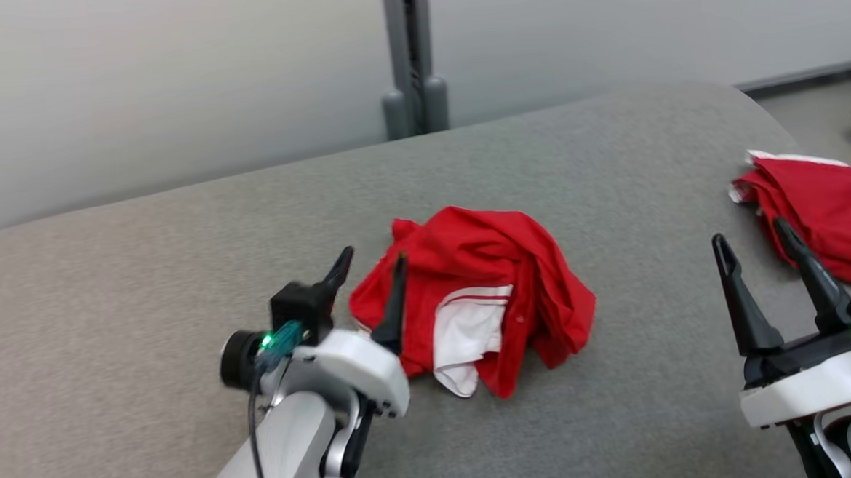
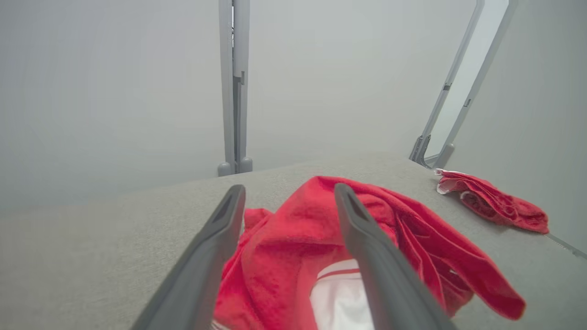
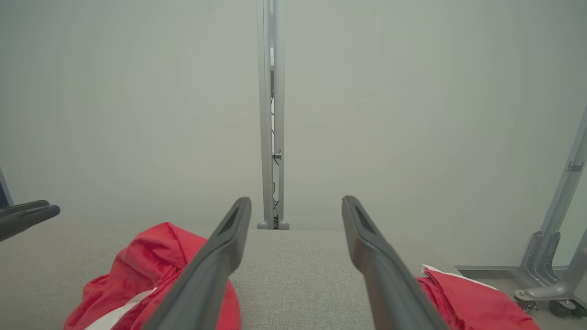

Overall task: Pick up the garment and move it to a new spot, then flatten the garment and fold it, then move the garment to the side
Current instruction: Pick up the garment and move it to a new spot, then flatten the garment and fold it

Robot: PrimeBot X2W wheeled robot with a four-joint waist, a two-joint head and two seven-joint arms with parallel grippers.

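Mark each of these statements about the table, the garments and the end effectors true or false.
1. The red garment lies crumpled on the grey table. True.
2. The left end effector is clamped shut on it. False: its jaws stand open at the garment's left edge.
3. A second garment, also red, lies near the table's right edge. True.
4. The right end effector holds the second garment up. False: it is open and empty, and that garment lies on the table.
5. White fabric shows in the red garment. True.
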